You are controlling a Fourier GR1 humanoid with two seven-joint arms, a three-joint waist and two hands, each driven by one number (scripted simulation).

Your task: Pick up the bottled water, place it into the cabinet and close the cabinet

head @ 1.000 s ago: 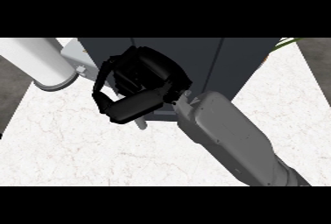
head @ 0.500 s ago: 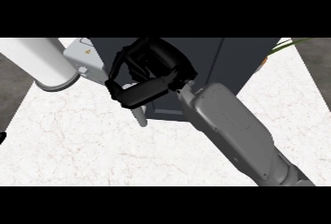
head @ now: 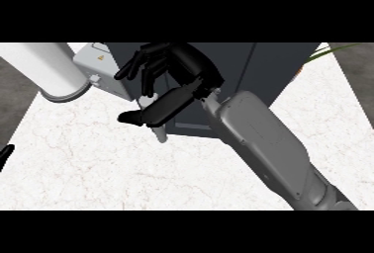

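Observation:
My right hand (head: 186,69) hovers over the dark grey cabinet (head: 248,69) at the back of the counter. Its fingers (head: 146,66) spread out towards the left and its thumb (head: 157,111) stretches down-left, so the hand is open. A small pale piece (head: 151,101) shows between thumb and fingers, and another pale sliver (head: 159,134) pokes out below the thumb; I cannot tell whether either belongs to the bottled water. No bottle shows plainly. Only a black sliver of my left hand (head: 4,155) shows at the left edge.
A thick white cylinder (head: 47,69) slants across the top left. Beside it a light grey box (head: 102,64) with a warning label stands against the cabinet. The white marble counter (head: 95,168) spreads below. Green leaves (head: 329,52) show at the top right.
My right hand has moved up and to the right over the cabinet. Its fingers, curled a second ago, have spread open and the thumb has swung out.

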